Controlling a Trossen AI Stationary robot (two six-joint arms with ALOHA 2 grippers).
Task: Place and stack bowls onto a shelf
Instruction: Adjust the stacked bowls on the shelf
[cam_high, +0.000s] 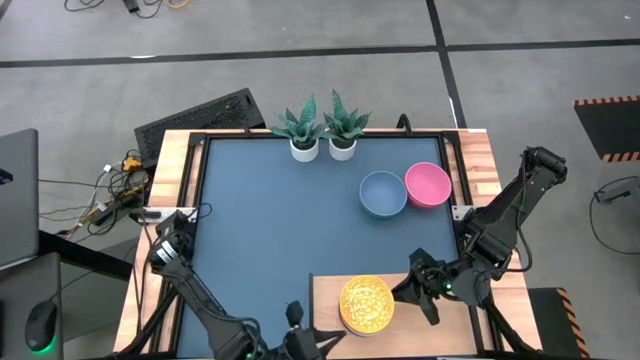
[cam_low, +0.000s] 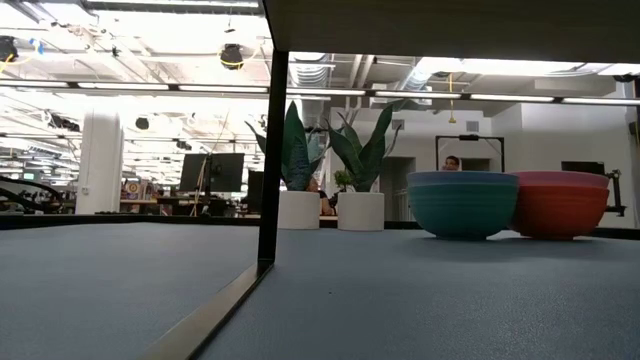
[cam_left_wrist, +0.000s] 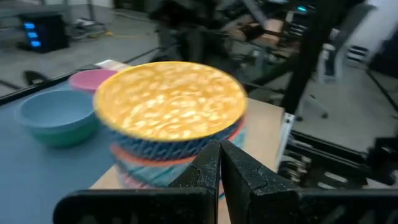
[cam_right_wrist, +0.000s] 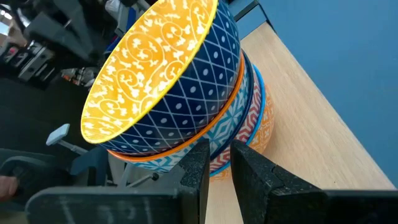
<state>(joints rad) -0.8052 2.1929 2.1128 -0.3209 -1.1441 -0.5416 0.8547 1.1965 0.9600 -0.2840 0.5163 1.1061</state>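
Right hand (cam_high: 432, 292) beside stacked bowls (cam_high: 366, 304) on shelf (cam_high: 410, 330)

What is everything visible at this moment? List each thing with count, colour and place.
stack of patterned bowls: one stack, yellow inside on top, blue, orange-red and teal below; on the shelf.
shelf: one, pale wood grain; near edge of the table, right of centre.
grey-blue bowl: one; on the table, right of centre, beside the pink bowl.
pink bowl: one; on the table, right of the grey-blue bowl.
plant pots: two, white with green plants; far edge of the table.
table: one, dark blue top.
left gripper: shut, empty; near the stack.
right gripper: fingers slightly apart, holding the bowls; at the stack's right side.
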